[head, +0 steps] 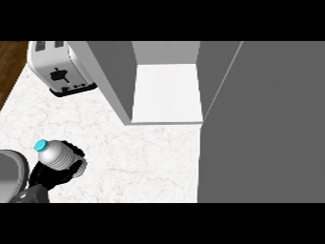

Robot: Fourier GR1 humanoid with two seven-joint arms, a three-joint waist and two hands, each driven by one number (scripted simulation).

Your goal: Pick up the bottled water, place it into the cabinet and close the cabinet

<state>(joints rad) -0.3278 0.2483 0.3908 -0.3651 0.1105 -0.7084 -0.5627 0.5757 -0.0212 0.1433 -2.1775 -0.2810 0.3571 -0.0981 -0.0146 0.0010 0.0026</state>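
- The bottled water (54,153) shows its cap, shoulder and most of its body; the base end sits against the curled fingers of the left hand (55,172).
- That hand's palm is covered by the bottle, and its forearm is cut off at the lower left corner.
- The right hand is nowhere to be seen.
- The open cabinet door (270,124) blocks everything on the bench (144,157) behind it and runs out of view to the right.
- The cabinet (166,90) interior is cut off at the top.
- The toaster (58,66) loses its far end at the top edge; its front markings are too small to read.
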